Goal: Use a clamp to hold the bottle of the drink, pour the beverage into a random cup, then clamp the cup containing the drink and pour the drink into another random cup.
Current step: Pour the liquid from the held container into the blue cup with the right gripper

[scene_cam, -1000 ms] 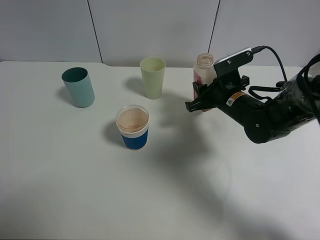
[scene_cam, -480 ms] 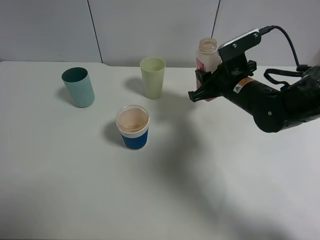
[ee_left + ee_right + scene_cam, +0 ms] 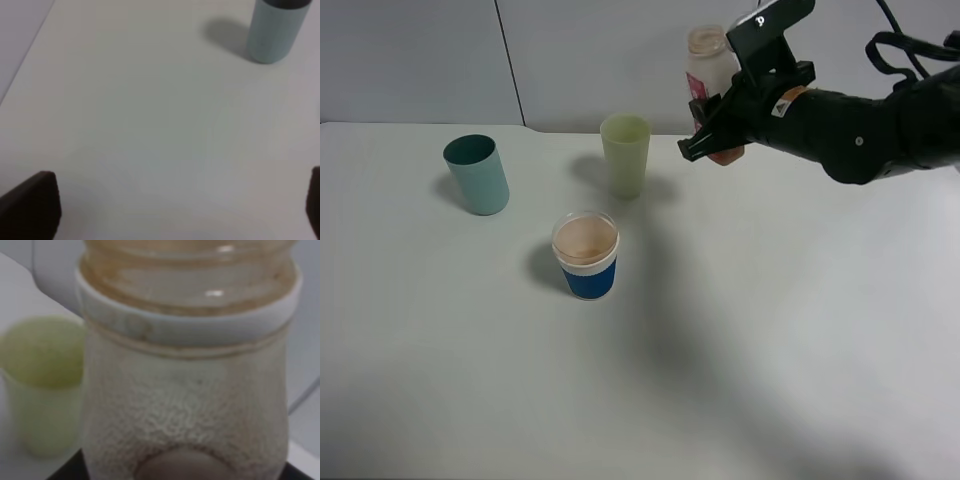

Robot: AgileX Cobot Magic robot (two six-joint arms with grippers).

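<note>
three cups stand apart on the white table (image 3: 770,350), and none of them is held. farthest left is the light teal tumbler (image 3: 477,176), upright; the left gripper (image 3: 172,207) hangs over bare table near it, its jaws spread wide with nothing between them. toward the middle, nearer the camera, sits the blue-sleeved cup (image 3: 586,256), the one to receive the first pour. its inside looks pinkish brown, but i cannot tell whether that is liquid or only the colour of the cup. behind it stands the pale yellow-green tumbler (image 3: 625,154), no part of the job.

right of that, the bottle of the drink (image 3: 705,62) is up in the air, clear of the table and close to upright, above and to the right of the yellow-green tumbler. the right gripper (image 3: 716,128) is clamped on its lower body. a dark brown patch low in the bottle may be the beverage.

by my reading, the grasp and lift are done. what is left is carrying the bottle over the blue-sleeved cup, tipping it, then gripping that cup and emptying it into the teal tumbler.
</note>
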